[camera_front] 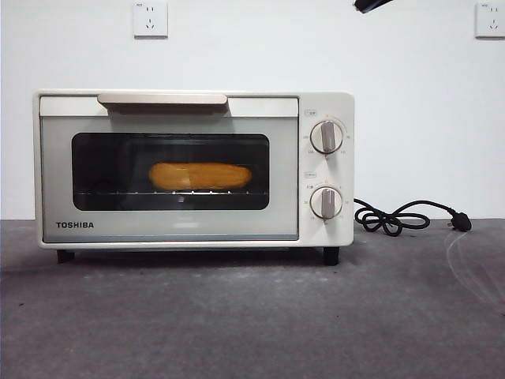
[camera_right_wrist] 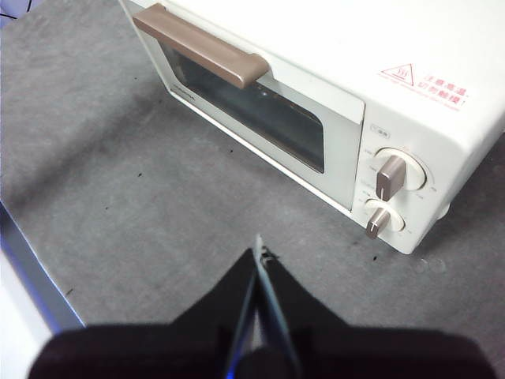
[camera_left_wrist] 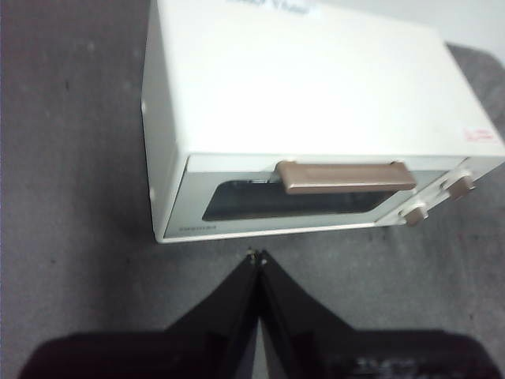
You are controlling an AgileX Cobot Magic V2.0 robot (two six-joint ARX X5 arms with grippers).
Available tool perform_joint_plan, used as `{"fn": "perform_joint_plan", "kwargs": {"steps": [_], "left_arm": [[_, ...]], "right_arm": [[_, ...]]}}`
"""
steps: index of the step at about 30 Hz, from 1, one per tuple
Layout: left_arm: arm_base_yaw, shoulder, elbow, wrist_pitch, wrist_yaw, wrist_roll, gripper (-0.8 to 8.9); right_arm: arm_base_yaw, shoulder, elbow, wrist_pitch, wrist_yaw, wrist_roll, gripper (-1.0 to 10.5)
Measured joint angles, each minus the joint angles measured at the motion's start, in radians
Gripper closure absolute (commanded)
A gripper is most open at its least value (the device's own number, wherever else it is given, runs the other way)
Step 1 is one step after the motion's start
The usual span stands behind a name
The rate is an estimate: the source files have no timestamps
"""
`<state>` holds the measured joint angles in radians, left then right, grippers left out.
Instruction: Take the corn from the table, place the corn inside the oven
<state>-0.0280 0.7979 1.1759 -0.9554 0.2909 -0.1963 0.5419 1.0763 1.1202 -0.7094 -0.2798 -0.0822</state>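
The corn (camera_front: 200, 175) lay on the rack inside the TOSHIBA toaster oven (camera_front: 327, 106), behind its shut glass door, long axis level and parallel to the door, ends pointing toward the oven's sides. The left gripper (camera_left_wrist: 257, 257) and right gripper (camera_right_wrist: 259, 251) hovered above the table (camera_front: 252, 316) before the oven, jaws pressed together, holding nothing.

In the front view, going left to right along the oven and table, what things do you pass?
TOSHIBA logo → yellow-orange corn cob behind the cream-white oven's dark glass window → two round knobs → coiled black cord → its black plug on the dark grey table.
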Motion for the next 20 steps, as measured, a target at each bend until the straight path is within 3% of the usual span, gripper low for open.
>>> {"fn": "perform_joint_plan", "kwargs": {"steps": [8,13,20], "left_arm": [[-0.006,-0.106,0.0,0.056,-0.016,-0.001,8.17],[-0.058,-0.192,-0.108,0.357,-0.026,0.014,8.17],[-0.087,-0.378,-0.498,0.787,-0.027,0.093,8.17]], "right_arm": [[0.0,0.0,0.0,0.0,0.0,0.0,9.6],[0.0,0.0,0.0,0.0,0.0,0.0,9.6],[0.0,0.0,0.0,0.0,0.0,0.0,9.6]]}}
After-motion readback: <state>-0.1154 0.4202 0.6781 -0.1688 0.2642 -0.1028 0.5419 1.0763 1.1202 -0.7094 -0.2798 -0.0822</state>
